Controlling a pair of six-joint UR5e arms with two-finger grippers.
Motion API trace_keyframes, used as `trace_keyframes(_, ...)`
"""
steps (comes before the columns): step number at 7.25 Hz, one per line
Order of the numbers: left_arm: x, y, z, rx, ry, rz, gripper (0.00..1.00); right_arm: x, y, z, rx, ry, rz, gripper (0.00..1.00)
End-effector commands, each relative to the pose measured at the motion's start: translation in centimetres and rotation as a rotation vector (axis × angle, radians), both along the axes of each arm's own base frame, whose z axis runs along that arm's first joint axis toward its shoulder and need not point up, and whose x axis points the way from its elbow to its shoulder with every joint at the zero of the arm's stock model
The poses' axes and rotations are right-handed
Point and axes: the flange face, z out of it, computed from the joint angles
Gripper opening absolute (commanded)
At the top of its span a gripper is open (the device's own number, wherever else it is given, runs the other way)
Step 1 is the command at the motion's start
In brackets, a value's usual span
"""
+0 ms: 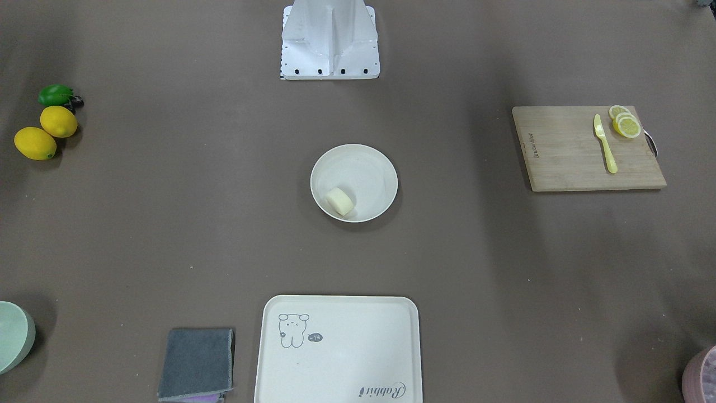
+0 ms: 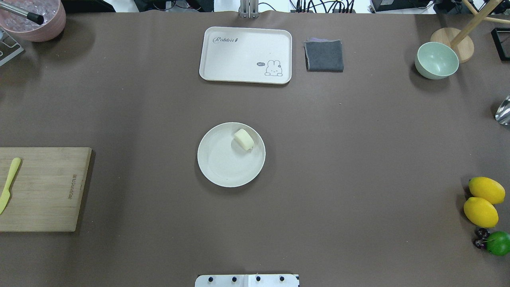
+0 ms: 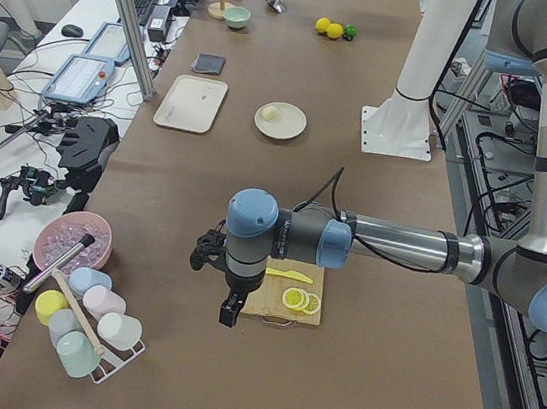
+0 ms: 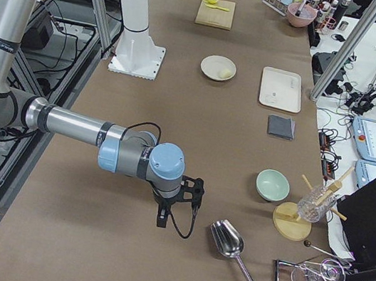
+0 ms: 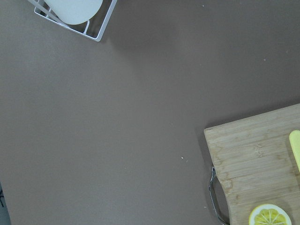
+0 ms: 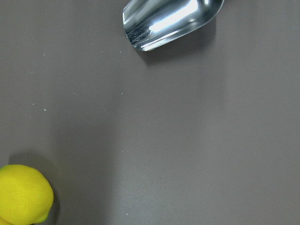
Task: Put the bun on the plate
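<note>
Bun [image 2: 244, 139] lies inside the plate [image 2: 221, 169], near its rim at 1 o'clock in the overhead view; placement judged done. Left claw [image 3: 229, 312] and right claw [image 4: 161, 217] hang at opposite worktop [image 2: 358, 139] ends, well clear of the plate. Cannot tell whether either is spread or pressed together.

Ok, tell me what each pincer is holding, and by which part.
Nothing seen in either: left pincer and right pincer hang bare; bun lies on plate.

The bun [image 2: 244, 139] lies on the plate [image 2: 223, 169] (near its far rim, seen from overhead). Beyond the plate sits the tray [image 2: 243, 52]. Well left of the plate lies the cutting board [image 2: 44, 191].
</note>
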Motion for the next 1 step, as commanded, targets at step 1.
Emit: trace_keyframes(1, 0.05, 0.05, 0.13, -0.004, -0.001, 0.001, 0.98, 0.00, -0.02, -0.04, 0.001, 0.000, 0.000, 1.00)
